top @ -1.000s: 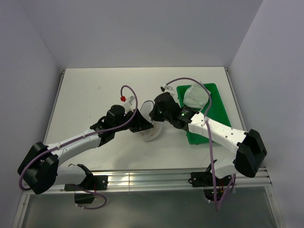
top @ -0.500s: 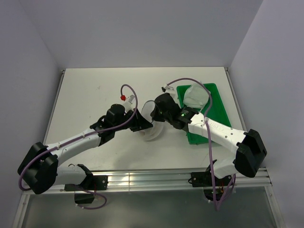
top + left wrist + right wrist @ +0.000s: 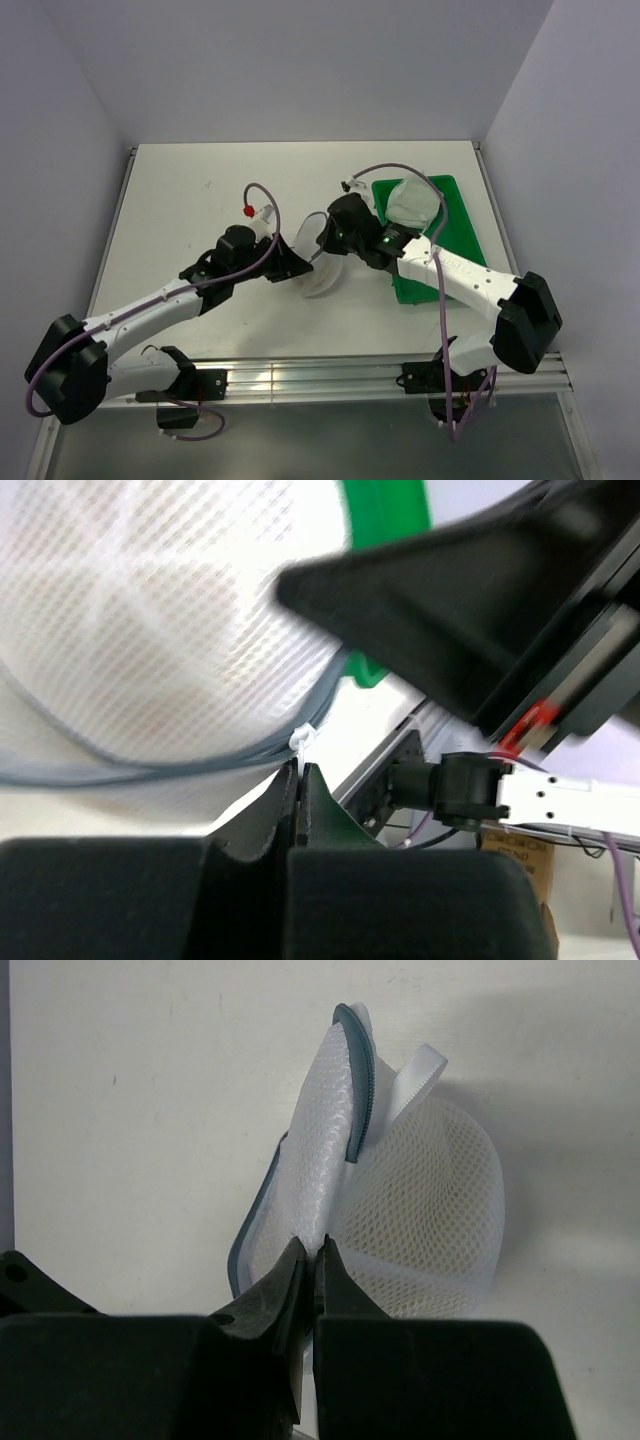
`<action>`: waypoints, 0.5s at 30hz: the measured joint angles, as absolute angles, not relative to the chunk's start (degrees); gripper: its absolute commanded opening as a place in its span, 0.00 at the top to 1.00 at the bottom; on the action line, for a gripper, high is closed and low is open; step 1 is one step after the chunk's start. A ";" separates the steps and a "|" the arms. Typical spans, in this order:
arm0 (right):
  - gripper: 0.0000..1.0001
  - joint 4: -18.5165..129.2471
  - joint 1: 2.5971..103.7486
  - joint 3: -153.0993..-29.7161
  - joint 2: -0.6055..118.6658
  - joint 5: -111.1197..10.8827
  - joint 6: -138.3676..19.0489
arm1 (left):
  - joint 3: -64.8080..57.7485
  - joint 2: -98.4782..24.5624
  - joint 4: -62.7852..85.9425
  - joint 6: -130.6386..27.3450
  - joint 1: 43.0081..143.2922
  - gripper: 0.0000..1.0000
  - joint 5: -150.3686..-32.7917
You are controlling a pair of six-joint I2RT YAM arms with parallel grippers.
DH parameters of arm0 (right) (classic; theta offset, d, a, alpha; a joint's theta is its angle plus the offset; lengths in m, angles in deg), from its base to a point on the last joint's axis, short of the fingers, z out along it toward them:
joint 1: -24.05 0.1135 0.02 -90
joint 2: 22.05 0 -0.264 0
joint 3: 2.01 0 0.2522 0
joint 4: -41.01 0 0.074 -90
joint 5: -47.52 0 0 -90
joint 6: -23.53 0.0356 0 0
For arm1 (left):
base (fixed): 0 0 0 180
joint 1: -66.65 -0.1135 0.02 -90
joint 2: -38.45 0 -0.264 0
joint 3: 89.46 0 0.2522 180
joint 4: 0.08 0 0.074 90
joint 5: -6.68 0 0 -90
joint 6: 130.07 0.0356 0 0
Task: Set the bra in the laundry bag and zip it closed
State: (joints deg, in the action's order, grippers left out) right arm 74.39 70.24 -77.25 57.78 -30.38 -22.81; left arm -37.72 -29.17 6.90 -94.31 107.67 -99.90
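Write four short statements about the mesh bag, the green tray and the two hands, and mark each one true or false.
1. The left hand pinches a small white tab at the zipper rim of the laundry bag. True.
2. The right hand holds the white-grey garment. False: it is shut on the mesh edge of the laundry bag, and the garment lies apart from it in the green tray.
3. The laundry bag sits inside the green tray. False: it rests on the white table, to the left of the tray.
4. The white-grey garment lies at the far end of the green tray. True.
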 measured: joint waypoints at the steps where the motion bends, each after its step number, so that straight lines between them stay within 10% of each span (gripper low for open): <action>1: 1.00 74.39 69.78 -77.25 57.78 -30.93 -22.90 | -38.49 -28.49 7.14 -94.28 107.58 1.00 -99.61; 15: 0.93 73.93 61.28 -77.09 57.80 -41.37 -26.03 | -46.18 -21.54 11.44 -94.20 103.99 1.00 -95.31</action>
State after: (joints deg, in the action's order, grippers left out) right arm 73.93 61.28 -77.09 57.80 -41.37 -26.03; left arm -46.18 -21.54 11.44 -94.20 103.99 -95.31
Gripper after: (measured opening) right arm 0.031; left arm 0.022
